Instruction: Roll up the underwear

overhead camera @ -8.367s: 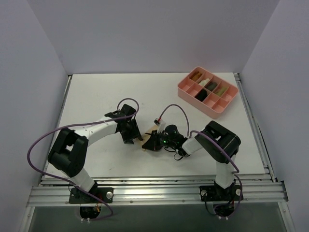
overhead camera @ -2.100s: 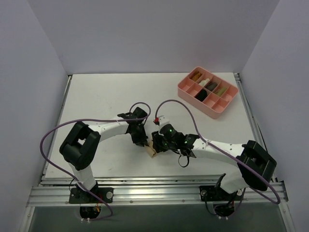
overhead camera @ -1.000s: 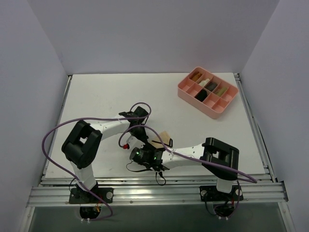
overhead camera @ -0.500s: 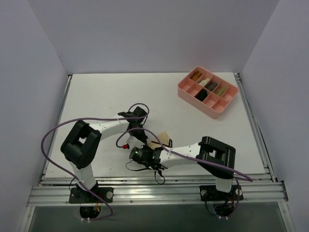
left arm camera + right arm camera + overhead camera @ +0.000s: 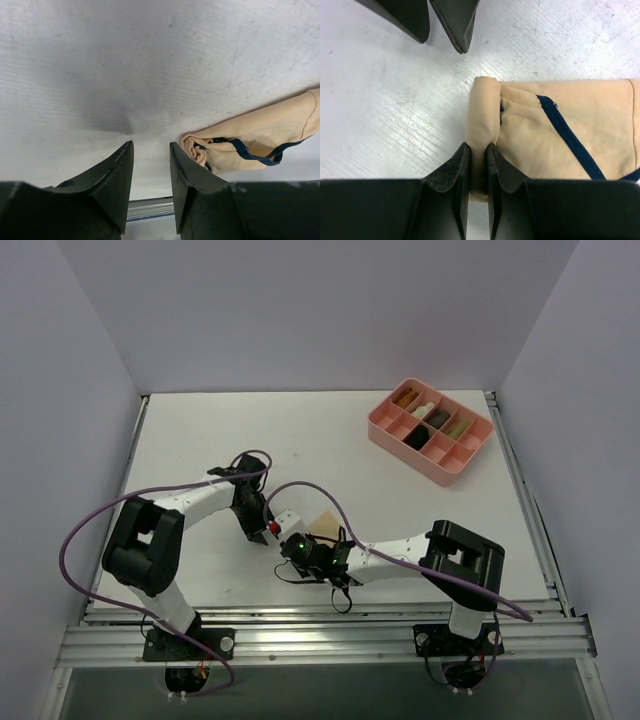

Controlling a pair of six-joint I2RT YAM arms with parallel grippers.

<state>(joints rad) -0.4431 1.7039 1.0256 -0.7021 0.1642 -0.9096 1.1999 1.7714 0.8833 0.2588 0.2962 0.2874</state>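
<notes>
Since only one edge is curled over, the roll looks barely begun. Top view: the underwear [image 5: 324, 524] lies mostly flat, with the right gripper [image 5: 308, 537] at its left edge and the left gripper [image 5: 262, 527] just beside that edge. The pink tray [image 5: 384, 436] sits well apart from the underwear; several cells hold rolled cloths [image 5: 415, 438], dark, cream and tan, and the rest look empty.

Left wrist: jaws slightly apart, holding nothing, with the underwear's [image 5: 255, 135] folded end just beside them.

Right wrist: jaws nearly closed, pinching the underwear's [image 5: 555, 135] curled edge.

To do this well, I'd keep the pinch tight, turn the wrist evenly, and pin the flat part so it rolls rather than drags.
</notes>
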